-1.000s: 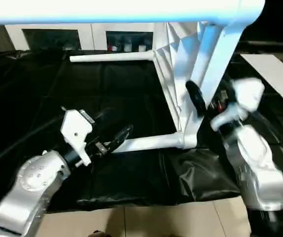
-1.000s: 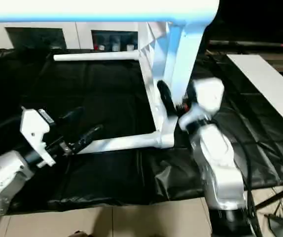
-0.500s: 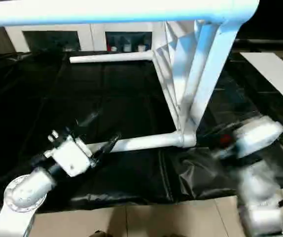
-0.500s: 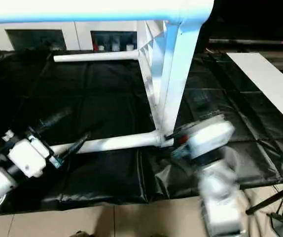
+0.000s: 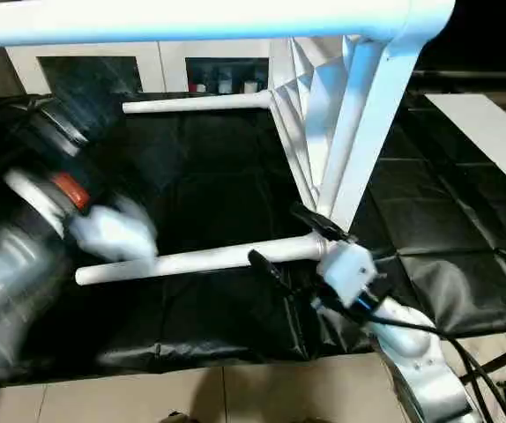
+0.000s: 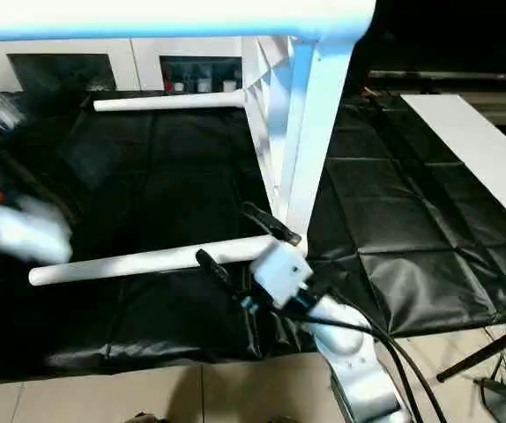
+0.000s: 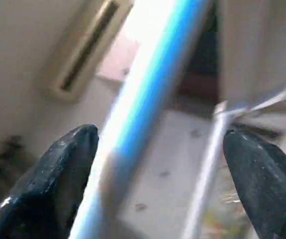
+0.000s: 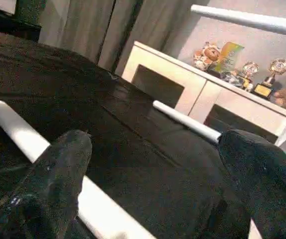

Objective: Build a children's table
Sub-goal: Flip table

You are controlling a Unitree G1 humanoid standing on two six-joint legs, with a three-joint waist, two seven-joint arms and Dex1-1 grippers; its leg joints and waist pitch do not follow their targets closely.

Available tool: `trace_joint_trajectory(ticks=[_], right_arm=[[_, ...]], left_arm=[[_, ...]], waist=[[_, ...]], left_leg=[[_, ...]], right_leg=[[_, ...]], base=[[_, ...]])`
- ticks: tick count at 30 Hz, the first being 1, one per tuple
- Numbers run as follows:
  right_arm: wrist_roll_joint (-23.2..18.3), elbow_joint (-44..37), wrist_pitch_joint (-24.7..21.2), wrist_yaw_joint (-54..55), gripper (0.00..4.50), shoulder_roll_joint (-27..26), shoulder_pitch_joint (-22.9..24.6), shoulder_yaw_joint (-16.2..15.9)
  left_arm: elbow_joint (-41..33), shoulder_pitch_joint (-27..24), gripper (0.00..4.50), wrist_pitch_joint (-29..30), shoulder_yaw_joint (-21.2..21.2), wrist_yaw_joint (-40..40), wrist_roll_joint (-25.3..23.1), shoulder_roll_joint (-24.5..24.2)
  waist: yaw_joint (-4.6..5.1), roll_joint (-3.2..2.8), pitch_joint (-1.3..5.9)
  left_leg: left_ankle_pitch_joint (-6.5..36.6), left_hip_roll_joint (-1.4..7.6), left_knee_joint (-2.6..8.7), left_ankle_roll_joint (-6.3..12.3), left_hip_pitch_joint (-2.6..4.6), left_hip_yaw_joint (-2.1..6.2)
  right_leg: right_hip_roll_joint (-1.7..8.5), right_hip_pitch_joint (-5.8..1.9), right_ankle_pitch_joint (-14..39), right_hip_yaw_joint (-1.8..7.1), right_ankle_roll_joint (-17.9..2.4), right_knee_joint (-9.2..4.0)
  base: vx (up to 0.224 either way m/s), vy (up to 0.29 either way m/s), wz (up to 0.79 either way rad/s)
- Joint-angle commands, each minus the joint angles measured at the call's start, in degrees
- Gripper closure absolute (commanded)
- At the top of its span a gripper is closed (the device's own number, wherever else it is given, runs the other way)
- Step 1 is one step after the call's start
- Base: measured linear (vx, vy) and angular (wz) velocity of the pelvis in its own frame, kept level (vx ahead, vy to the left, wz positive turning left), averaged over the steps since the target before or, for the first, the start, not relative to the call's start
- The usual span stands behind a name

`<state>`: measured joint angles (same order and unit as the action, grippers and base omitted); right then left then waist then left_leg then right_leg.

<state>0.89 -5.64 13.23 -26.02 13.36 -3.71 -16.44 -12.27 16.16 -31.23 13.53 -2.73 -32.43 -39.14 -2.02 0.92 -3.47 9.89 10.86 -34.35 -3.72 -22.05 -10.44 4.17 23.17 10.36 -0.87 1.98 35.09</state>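
Observation:
The children's table lies on its side on the black cloth. Its ribbed tabletop (image 5: 310, 115) stands on edge. One leg (image 5: 191, 18) runs across the top of the picture, another (image 5: 196, 102) lies at the back, a third (image 5: 191, 258) rests low on the cloth, and the tabletop's edge stands upright. My right gripper (image 5: 290, 240) is open, with its fingers above the low leg (image 8: 33, 144) near its socket and nothing held. My left arm (image 5: 50, 203) is a raised blur at the left. In its wrist view my left gripper (image 7: 158, 164) is open, and a blurred white tube (image 7: 143, 99) shows beyond it.
The black cloth (image 5: 200, 176) covers the work surface down to the tiled floor (image 5: 235, 397). A white cabinet (image 5: 165, 62) with trophies (image 8: 222, 64) stands behind. A white board (image 5: 491, 132) lies at the right. Cables (image 6: 394, 352) trail from my right arm.
My left gripper has let go of the low leg and swung up to the left. My right gripper has left the upright tabletop edge and dropped to the low leg's socket end.

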Motion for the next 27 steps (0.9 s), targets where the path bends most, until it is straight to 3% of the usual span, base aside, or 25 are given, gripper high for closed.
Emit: trace_joint_trajectory(ticks=[1,6,8,13,14,16,17,27], right_arm=[[0.04,0.20,-0.60,0.55,0.00,-0.59,-1.07,-0.01],[0.29,-0.18,-0.33,0.66,0.00,-1.20,-1.55,-0.07],[0.30,-0.19,-0.43,0.70,0.00,-1.28,-1.56,-0.11],[0.17,-0.53,-0.92,0.69,0.00,-1.45,-1.46,-0.29],[-0.62,-1.04,-0.13,0.08,0.00,-1.48,-1.22,-0.39],[-6.43,-4.09,1.21,-3.41,0.00,-1.53,0.32,-0.55],[-7.61,-4.71,1.08,-4.13,0.00,-1.46,0.58,-0.57],[-10.39,-7.21,0.64,-5.20,0.00,-1.77,0.40,-0.32]], left_arm=[[2.46,1.59,0.07,0.09,0.66,1.52,-2.37,-1.43],[7.29,6.21,0.07,0.94,0.97,4.74,-4.89,-4.46],[7.90,6.63,0.07,1.16,0.86,4.94,-5.19,-4.72],[9.97,7.82,0.07,2.52,0.75,5.00,-6.33,-5.38],[10.82,8.33,0.07,3.25,0.75,4.86,-6.31,-5.50],[12.13,9.17,0.07,3.94,0.77,4.80,-5.88,-5.91],[12.24,9.28,0.07,3.99,0.70,4.58,-5.56,-5.90],[14.44,10.66,0.82,4.28,0.27,4.42,-3.81,-6.73]], waist=[[-0.17,-1.17,2.95],[-0.61,-1.73,3.22],[-0.58,-1.53,3.16],[-0.68,-1.74,3.07],[-0.71,-1.85,3.00],[-0.85,-1.98,2.92],[-0.91,-1.95,2.82],[-1.39,-1.95,2.62]], left_leg=[[24.93,1.59,4.93,-1.51,1.22,1.54],[23.05,1.66,4.89,-1.63,1.27,1.64],[23.25,1.66,4.93,-1.79,1.20,1.63],[24.94,1.65,5.02,-2.18,1.33,1.68],[25.48,1.71,5.06,-2.28,1.37,1.74],[27.04,1.73,5.03,-2.16,1.66,1.74],[27.38,1.73,5.16,-2.14,1.41,1.91],[28.64,1.73,5.36,-2.73,1.48,2.06]], right_leg=[[2.07,-0.66,15.16,1.40,-8.26,-4.14],[2.05,-0.83,10.64,1.33,-9.42,-3.57],[2.08,-0.90,10.67,1.31,-9.65,-3.58],[2.20,-0.77,12.86,1.37,-9.66,-3.79],[2.24,-0.68,13.42,1.38,-9.70,-3.86],[2.19,-0.41,14.32,1.44,-9.30,-4.04],[2.25,-0.55,14.86,1.40,-9.02,-4.01],[2.29,-0.22,17.32,1.49,-8.52,-4.28]], base=[[0.000,0.000,0.00],[0.000,0.000,0.00],[0.000,0.000,0.00],[0.000,0.000,0.00],[0.000,0.000,0.00],[0.000,0.000,0.00],[0.000,0.000,0.00],[0.000,0.000,0.00]])
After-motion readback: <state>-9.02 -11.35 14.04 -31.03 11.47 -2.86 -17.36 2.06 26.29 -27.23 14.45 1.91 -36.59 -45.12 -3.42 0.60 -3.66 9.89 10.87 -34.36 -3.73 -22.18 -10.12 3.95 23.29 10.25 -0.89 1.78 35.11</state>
